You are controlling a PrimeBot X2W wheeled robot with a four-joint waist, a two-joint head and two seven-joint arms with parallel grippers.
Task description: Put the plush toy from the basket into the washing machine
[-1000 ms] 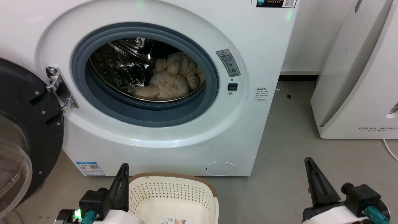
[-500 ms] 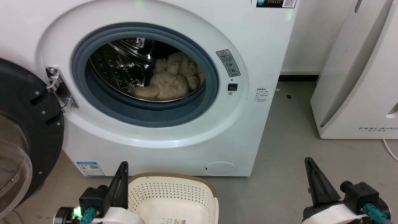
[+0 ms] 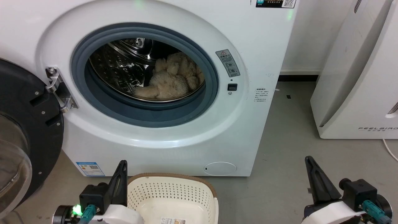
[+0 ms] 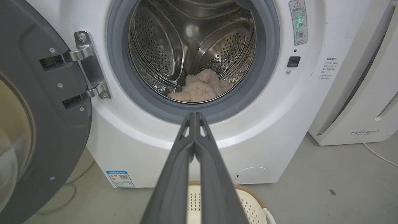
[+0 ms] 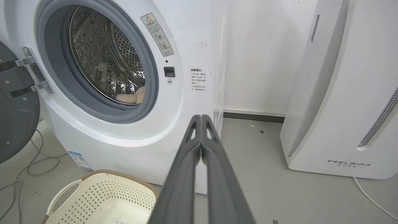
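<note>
Plush toy (image 3: 172, 82), cream-beige and fluffy, is lying inside the washing machine (image 3: 248, 37), slumped on the lower right of the shiny steel drum (image 3: 118, 65), well behind the grey porthole seal (image 3: 146, 116). From where the right arm's camera is looking, just a small beige piece of it is peeking over the seal. The black-framed door (image 3: 28, 105) is hanging wide open on the left, swung out on its metal hinge (image 3: 59, 90). On the grey floor (image 3: 286, 149), just in front of the machine on the near side, the cream-white perforated basket (image 3: 174, 189) is sitting upright, its brown woven-look rim (image 3: 174, 175) facing the washer and a barcode sticker (image 3: 172, 221) showing on its bare bottom. The left gripper (image 4: 195, 115) is hovering at the near left of the basket, its two long dark fingers pressed together, tips meeting and gripping nothing, pointing toward the porthole. The right gripper (image 5: 201, 117) is hovering well to the right over open floor, its fingers likewise pressed together and gripping nothing. Further right, a white appliance marked FEELBIRD (image 3: 357, 77) is standing apart from the washer. A thin cable (image 5: 18, 174) is trailing across the floor under the open door.
</note>
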